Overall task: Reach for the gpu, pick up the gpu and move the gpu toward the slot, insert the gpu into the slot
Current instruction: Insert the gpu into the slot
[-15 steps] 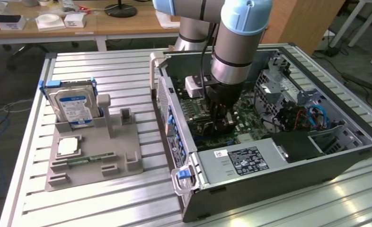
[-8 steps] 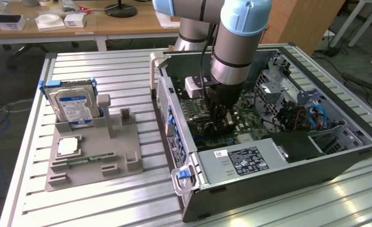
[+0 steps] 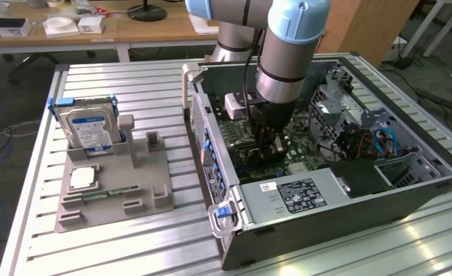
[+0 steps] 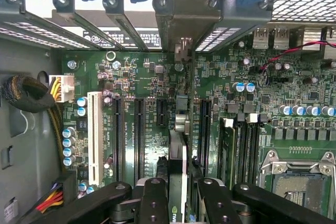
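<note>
Black gripper (image 4: 177, 195) fingers, we see, clamp the thin green gpu card (image 4: 177, 169) edge-on, its long axis running away along the dark motherboard slot (image 4: 178, 114) directly beneath.

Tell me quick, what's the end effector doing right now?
End effector: closed on the gpu, holding it edge-on, standing upright over the motherboard inside the computer case.

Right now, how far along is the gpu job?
Pickup and carry look done: the gripper is inside the open case, closed on the gpu, which stands on edge over the motherboard, its bracket up against the rear slot openings. In hand is the insertion itself. Whether the card is fully seated in its slot I cannot tell, and the gripper has not let go.
</note>
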Robot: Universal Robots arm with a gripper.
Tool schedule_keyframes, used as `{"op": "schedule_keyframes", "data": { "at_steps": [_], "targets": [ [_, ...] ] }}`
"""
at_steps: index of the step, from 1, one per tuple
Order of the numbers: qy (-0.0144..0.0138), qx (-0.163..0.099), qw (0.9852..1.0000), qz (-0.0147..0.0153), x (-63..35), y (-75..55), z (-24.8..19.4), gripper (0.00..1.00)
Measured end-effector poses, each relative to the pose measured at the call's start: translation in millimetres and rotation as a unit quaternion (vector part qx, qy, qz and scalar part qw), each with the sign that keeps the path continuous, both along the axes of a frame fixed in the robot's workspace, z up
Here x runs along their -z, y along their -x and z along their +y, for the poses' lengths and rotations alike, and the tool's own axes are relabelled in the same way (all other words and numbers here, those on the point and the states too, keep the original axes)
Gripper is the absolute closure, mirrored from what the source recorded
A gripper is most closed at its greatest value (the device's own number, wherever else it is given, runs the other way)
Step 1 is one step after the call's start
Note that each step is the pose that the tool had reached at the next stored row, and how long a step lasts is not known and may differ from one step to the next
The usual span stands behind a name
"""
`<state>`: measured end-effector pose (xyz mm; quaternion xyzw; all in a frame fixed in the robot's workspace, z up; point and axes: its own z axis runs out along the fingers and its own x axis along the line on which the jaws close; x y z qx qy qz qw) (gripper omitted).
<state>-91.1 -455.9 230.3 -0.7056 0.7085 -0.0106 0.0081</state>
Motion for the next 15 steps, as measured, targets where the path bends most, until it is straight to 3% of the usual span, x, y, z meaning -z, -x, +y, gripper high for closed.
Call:
{"op": "schedule_keyframes", "data": {
  "at_steps": [2, 4, 15],
  "targets": [
    [-0.0016, 0.0, 1.0, -0.0007, -0.1, 0.2, 0.3, 0.73],
    [0.0004, 0.0, 1.0, -0.0001, -4.2, 0.2, 0.0, 0.67],
    [0.0002, 0.0, 1.0, -0.0035, -31.6, 0.0, 0.0, 0.67]
  ]
}}
